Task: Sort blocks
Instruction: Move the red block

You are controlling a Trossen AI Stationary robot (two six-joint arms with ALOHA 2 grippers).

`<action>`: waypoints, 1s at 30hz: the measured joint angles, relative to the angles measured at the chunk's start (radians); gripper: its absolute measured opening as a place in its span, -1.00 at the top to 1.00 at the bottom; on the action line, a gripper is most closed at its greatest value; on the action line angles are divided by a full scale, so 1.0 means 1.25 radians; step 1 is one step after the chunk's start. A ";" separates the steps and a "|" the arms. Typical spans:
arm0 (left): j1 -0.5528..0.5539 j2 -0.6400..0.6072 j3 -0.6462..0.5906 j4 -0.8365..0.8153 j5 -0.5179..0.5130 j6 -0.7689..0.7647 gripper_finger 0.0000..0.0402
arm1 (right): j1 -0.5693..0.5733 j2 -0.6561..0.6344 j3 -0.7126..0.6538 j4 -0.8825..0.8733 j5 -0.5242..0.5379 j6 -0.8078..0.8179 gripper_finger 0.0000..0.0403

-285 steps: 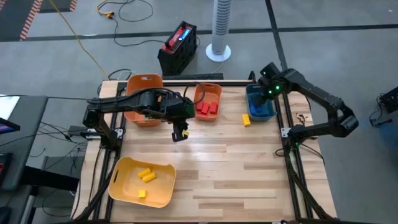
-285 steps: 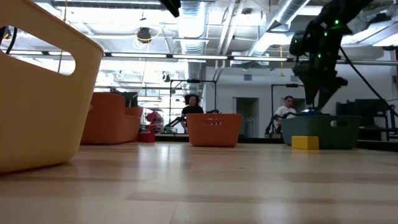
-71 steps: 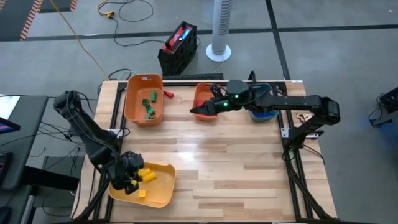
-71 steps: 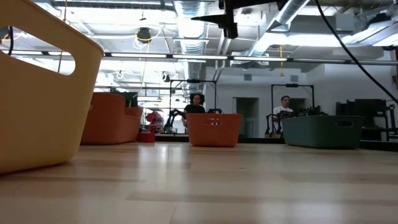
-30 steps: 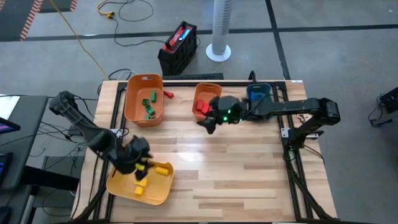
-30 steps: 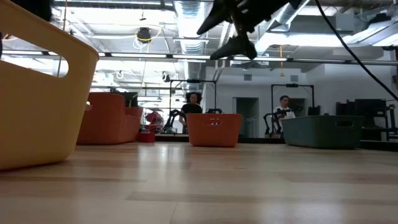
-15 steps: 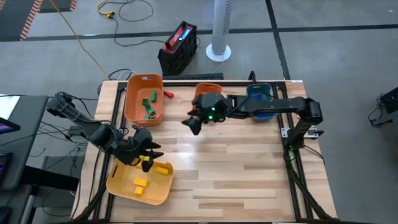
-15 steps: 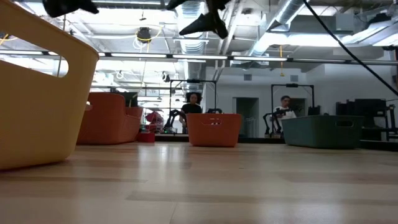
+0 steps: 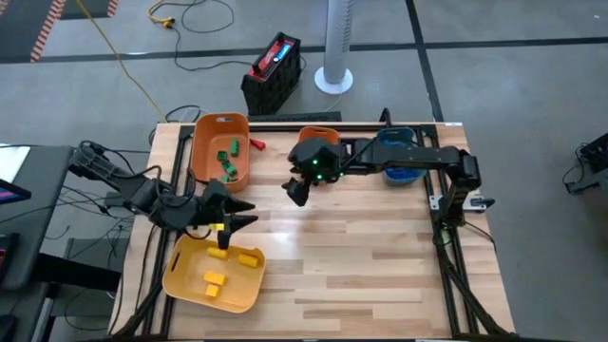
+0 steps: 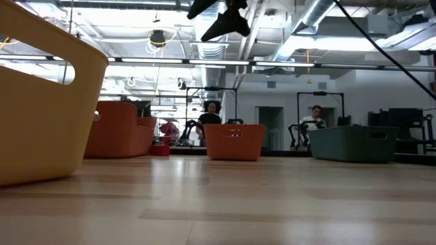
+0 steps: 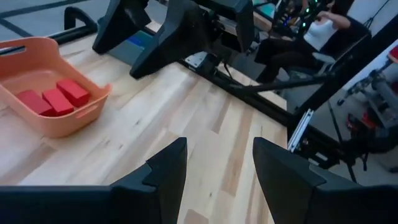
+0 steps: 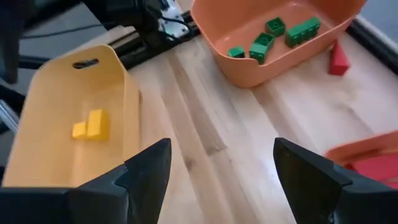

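Nearly sorted, I'd say: green blocks (image 9: 226,161) sit in one orange bin (image 9: 204,169), yellow ones in the yellow bin (image 9: 185,285). One red block (image 9: 256,144) lies loose on the tabletop (image 9: 361,256). Left gripper (image 9: 235,224) and right gripper (image 9: 294,193) hover spread apart, empty.

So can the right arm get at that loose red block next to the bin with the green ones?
Probably yes. The right gripper hangs open above bare table, and the red block lies alone beside the orange bin; only that bin's wall is close.
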State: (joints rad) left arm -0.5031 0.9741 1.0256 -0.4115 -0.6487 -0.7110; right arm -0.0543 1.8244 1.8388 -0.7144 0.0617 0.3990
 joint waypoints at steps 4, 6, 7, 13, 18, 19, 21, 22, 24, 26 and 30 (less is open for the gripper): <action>0.039 0.006 0.000 0.005 0.009 -0.007 0.12 | -0.012 -0.001 0.006 -0.016 0.062 -0.056 -0.44; 0.060 0.008 0.000 0.003 0.040 -0.007 0.12 | -0.024 0.001 0.005 0.010 0.065 -0.105 -0.44; 0.069 0.008 0.000 0.004 0.061 -0.009 0.12 | -0.031 0.001 0.005 0.025 0.066 -0.118 -0.44; 0.087 0.008 0.000 0.012 0.083 -0.042 0.12 | -0.068 0.001 0.028 0.035 0.052 -0.140 -0.44; 0.088 0.007 0.000 0.017 0.080 -0.036 0.11 | -0.073 0.007 0.085 -0.083 0.049 -0.186 -0.44; 0.092 0.007 0.000 0.017 0.077 -0.033 0.12 | -0.073 0.007 0.090 -0.101 0.047 -0.189 -0.44; 0.109 0.007 0.000 0.018 0.075 -0.029 0.12 | -0.075 0.002 0.092 -0.145 0.045 -0.182 -0.44; 0.120 0.007 0.000 0.018 0.075 -0.028 0.12 | -0.077 -0.002 0.091 -0.166 0.045 -0.182 -0.44; 0.144 0.007 0.000 0.017 0.091 -0.029 0.11 | -0.074 -0.004 0.092 -0.164 0.046 -0.197 -0.44; 0.171 0.007 0.000 0.016 0.143 -0.031 0.11 | -0.068 -0.010 0.098 -0.174 0.052 -0.228 -0.44; 0.203 0.007 0.000 0.007 0.217 -0.045 0.11 | -0.059 -0.013 0.118 -0.199 0.045 -0.250 -0.44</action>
State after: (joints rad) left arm -0.2495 0.9829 1.0256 -0.4031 -0.3770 -0.7674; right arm -0.1276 1.8084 1.9862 -0.9628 0.1174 0.0869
